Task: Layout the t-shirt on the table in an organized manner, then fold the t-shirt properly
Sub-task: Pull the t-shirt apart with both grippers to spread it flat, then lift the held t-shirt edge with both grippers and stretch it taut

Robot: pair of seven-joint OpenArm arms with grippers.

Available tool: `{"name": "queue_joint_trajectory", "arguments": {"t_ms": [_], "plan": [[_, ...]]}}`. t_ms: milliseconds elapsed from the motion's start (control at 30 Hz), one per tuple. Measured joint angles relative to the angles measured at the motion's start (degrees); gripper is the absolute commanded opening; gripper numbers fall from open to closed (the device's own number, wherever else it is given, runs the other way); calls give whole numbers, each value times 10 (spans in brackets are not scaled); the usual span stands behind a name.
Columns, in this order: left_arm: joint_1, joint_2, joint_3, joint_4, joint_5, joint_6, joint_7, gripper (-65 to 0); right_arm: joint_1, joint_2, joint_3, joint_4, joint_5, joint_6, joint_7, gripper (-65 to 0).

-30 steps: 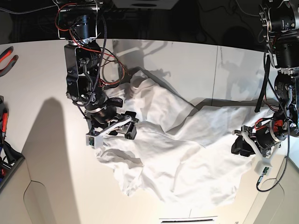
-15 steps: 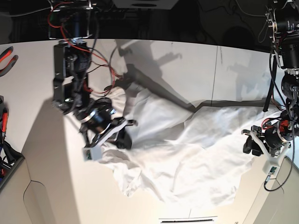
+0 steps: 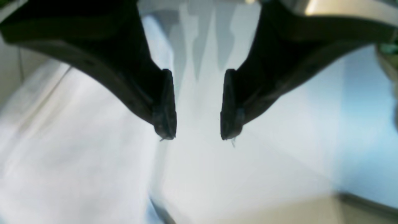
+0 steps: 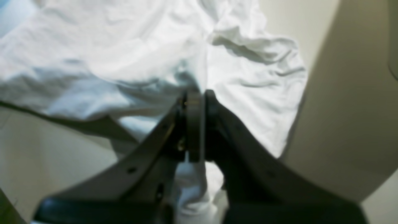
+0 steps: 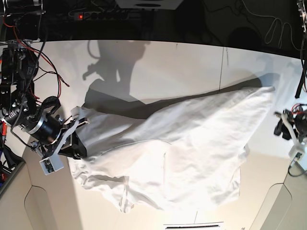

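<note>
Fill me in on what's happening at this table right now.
A two-armed robot is spreading out a white t-shirt on the table. The right gripper is shut on a fold of the cloth at one end, holding that side raised off the table. The left gripper is open with nothing between its fingers, beside the shirt's other end. The shirt lies stretched across the table but wrinkled, and no fold has been made yet.

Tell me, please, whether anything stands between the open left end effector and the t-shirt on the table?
Nothing visible does. The left end effector is open beside the t-shirt, with only bare table between them. The right end effector is shut on the t-shirt's opposite edge.
</note>
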Motion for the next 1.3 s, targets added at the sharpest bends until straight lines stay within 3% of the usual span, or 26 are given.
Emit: {"name": "queue_joint_trajectory", "arguments": {"t_ms": [67,167,400,600,800,933,1200,1300], "plan": [[28,-3,1,1,-4,-28,-2,-359,0,-1,0,0,2,0,0,-650],[66,-12,2,1,-3,-30,0,-287,0,-3,0,0,4,0,0,-650],[119,-47,2,1,-4,-30,-4,-285,0,-3,0,0,4,0,0,-650],[165,-46,1,41,-92,-28,2,-285,0,-3,0,0,3,0,0,-650],[168,-27,2,92,-21,-30,-26,-285,0,-3,0,0,3,0,0,-650],[188,-26,2,92,-9,-30,-25,-285,0,-3,0,0,2,0,1,-650],[237,-65,1,100,22,-29,-26,-285,0,-3,0,0,2,0,2,-650],[250,-61,1,100,42,-30,-60,-285,0,-4,0,0,2,0,2,-650]]}}
